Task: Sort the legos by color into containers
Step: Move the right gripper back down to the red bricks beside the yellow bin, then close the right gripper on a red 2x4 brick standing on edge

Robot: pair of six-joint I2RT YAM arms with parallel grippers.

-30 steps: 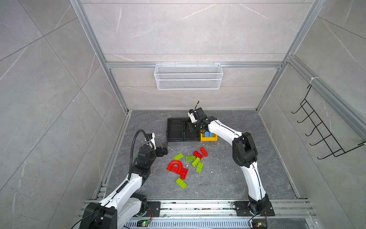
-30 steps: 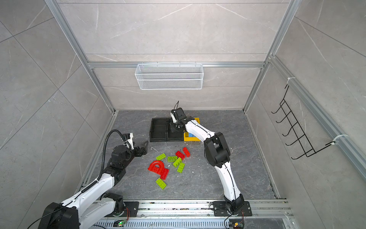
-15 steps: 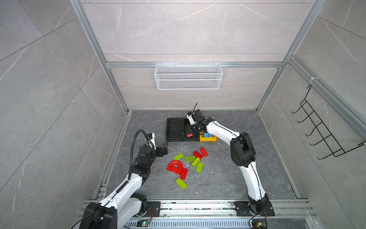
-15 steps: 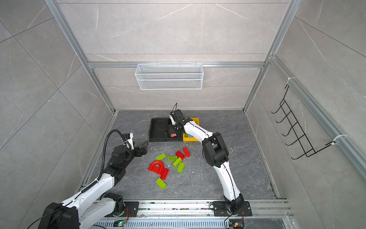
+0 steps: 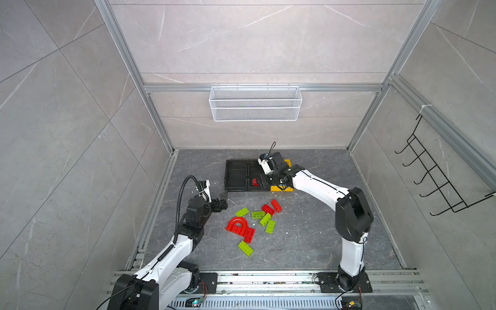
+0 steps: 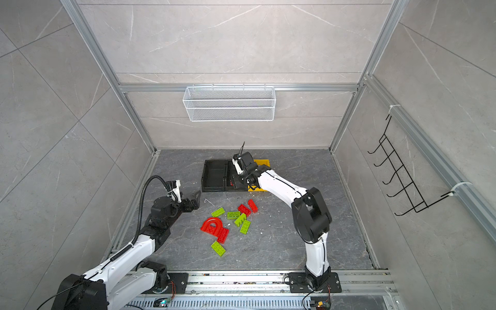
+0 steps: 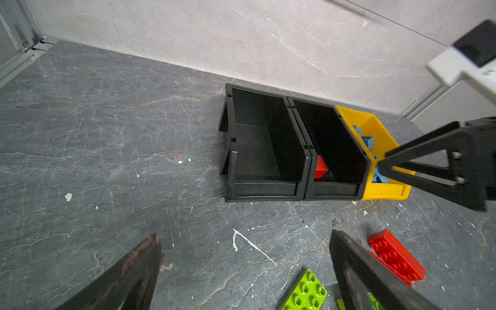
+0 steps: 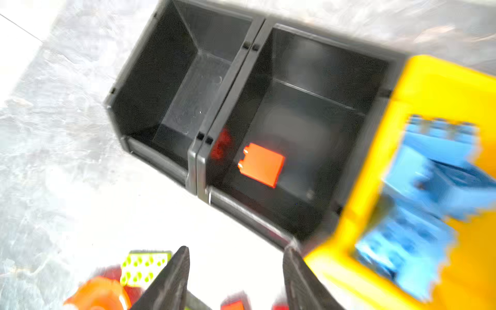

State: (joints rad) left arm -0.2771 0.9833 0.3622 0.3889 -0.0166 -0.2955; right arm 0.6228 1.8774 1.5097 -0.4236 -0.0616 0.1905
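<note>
Three containers stand in a row at the back: a bare black bin (image 5: 236, 185), a middle black bin (image 5: 259, 166) and a yellow bin (image 5: 281, 188). A red brick (image 8: 261, 165) lies in the middle bin, and blue bricks (image 8: 429, 174) fill the yellow one. My right gripper (image 8: 236, 251) hovers open and holding nothing over the front lips of the middle and yellow bins. On the floor lie a red arch (image 5: 237, 225), red bricks (image 5: 276, 205) and several lime green bricks (image 5: 245, 248). My left gripper (image 7: 244, 236) hangs open over bare floor, left of the pile.
A white wire basket (image 5: 255, 107) hangs on the back wall and a black hook rack (image 5: 429, 182) on the right wall. Aluminium rails (image 5: 150, 214) edge the floor. The right wrist view is blurred.
The right gripper has opened and the red brick now lies in the middle black bin. The right arm has shifted slightly towards the front. The left arm has not moved.
</note>
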